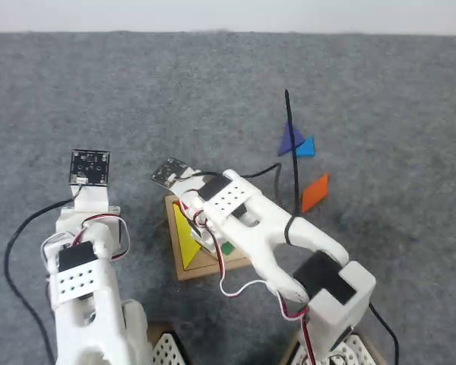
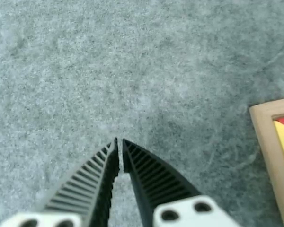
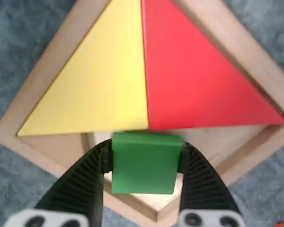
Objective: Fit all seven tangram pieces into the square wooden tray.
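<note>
Right tool [image 3: 144, 153] grips green square [image 3: 143, 176] over tray [image 3: 236, 47], at 3 o'clock of yellow triangle [image 1: 184, 237]. Risk: corner catches a triangle edge and the square seats tilted. Left tool [image 2: 119, 141] narrow, empty.

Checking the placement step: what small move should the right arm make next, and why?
Probably ease down and open. The right gripper is shut on the green square over bare wood in the tray, its edge right beside where the yellow triangle and red triangle meet; whether it already rests there is unclear.
</note>
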You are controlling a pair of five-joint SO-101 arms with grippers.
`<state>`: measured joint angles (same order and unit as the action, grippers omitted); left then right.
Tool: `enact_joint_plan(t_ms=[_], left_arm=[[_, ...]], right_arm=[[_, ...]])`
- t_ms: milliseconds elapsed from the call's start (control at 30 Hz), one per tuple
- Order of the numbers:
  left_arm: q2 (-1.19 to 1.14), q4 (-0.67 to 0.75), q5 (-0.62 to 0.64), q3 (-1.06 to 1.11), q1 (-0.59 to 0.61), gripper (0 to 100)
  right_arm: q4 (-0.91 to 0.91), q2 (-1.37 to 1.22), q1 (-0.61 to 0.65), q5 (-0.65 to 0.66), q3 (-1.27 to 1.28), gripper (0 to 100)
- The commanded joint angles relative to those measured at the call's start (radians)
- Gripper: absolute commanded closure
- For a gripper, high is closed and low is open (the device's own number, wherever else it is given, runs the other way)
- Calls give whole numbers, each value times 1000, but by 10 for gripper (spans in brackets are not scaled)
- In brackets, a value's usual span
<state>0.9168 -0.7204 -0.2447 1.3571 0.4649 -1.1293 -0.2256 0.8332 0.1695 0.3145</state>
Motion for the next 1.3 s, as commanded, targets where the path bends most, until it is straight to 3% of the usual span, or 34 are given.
enact_joint_plan(t_ms=[0,233,533,867,1133,1267], left_arm=[[25,17,2,-10,5,987],[25,17,2,-10,5,987],[25,18,2,-12,5,987],[25,18,2,-10,5,987],[25,18,2,-10,5,987],[25,18,2,-10,5,987]], right_arm=[[-10,8,13,-6,-55,913],[-12,8,44,-8,-55,909],[-27,8,68,-5,-57,748],[-183,8,65,-12,-160,749],[-213,71,-15,-14,-175,752],[-168,143,-39,-6,-109,850]])
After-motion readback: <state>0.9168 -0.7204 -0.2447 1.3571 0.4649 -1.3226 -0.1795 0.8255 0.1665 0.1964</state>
